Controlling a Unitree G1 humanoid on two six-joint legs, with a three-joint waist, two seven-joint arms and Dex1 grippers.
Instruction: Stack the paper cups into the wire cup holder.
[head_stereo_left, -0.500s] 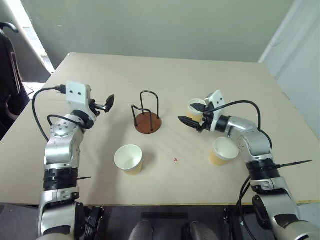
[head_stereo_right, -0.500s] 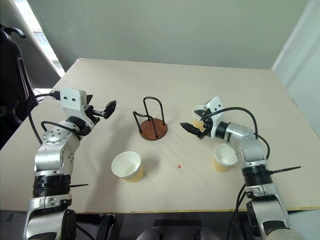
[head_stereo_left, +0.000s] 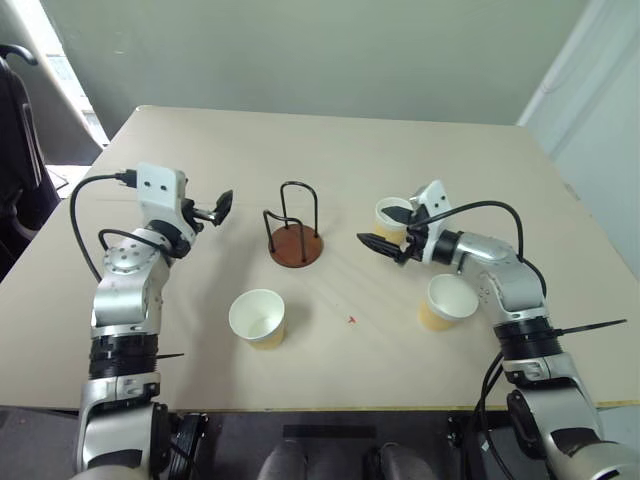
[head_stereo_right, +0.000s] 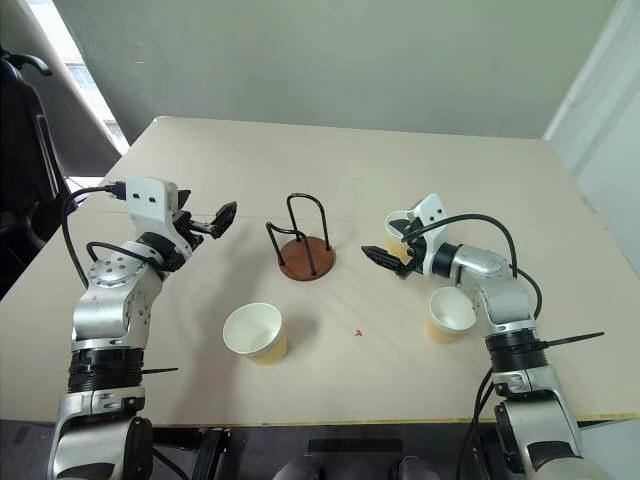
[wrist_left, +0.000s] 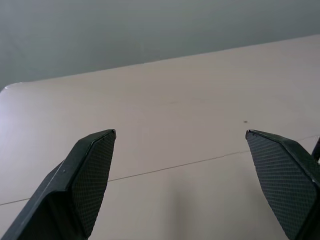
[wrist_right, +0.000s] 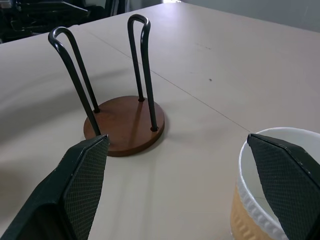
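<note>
Beige and matte, the rectangular worktop carries every task item. Near its middle stands the wire cup holder, a round reddish-brown disc base with thin black wire loops rising upright from it; no cup sits inside it.

Three small tapered paper cups, tan and ribbed outside with white insides and rolled white rims, all stand upright with mouths up. One paper cup sits toward the near edge, in front of the holder and slightly to the left of it, well apart from both arms. A second paper cup stands to the right of the holder, just behind the right hand's wrist. The third paper cup stands nearer the near edge on the right side, partly tucked beside the right forearm.

Over the left part of the worktop, the left hand hangs with its two black fingers spread wide apart and nothing between them; it points toward the far edge.

Between the holder and the second cup, the right hand points left at the holder, its fingers likewise spread wide and gripping nothing. In the right wrist view the holder lies ahead between the fingers, and a cup rim sits close by one fingertip.
</note>
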